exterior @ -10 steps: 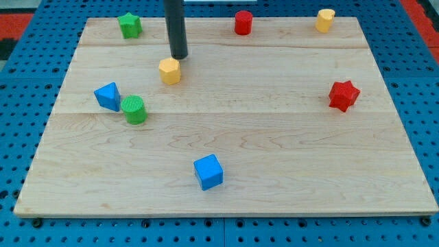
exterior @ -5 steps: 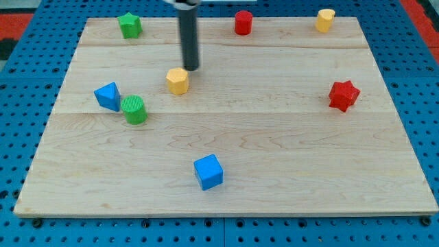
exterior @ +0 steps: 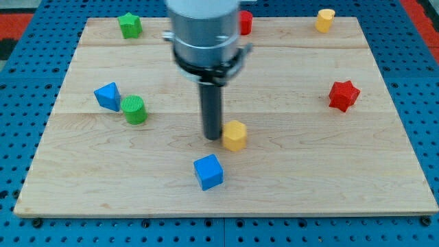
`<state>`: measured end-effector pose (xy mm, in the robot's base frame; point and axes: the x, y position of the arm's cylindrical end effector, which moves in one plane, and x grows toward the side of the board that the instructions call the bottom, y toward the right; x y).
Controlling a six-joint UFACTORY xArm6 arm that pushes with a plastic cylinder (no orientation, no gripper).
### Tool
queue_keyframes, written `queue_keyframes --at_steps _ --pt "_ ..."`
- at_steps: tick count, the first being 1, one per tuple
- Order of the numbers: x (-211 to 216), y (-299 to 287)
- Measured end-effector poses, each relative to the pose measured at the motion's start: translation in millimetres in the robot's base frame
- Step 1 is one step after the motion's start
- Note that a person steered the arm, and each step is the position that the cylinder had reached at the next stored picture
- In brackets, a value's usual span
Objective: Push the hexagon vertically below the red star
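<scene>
Yellow hexagon (exterior: 234, 135) frame centre, just right of my tip (exterior: 212, 137), touching or nearly. No jaws here: bare rod only. No readable writing. Wooden desk (exterior: 309, 171) on blue pegboard. Red star (exterior: 343, 95) right, higher up. Blue cube (exterior: 208, 171) below tip. Green cylinder (exterior: 135, 109), blue triangle block (exterior: 108, 95) left.
</scene>
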<state>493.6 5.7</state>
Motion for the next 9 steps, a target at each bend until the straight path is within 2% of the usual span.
queue_keyframes --at_steps 1,2,3,4,9 --pt "0.1 68.7" --pt "27.6 117.4" --pt "56.6 160.7" --pt "60.7 180.1" --pt "60.7 138.8"
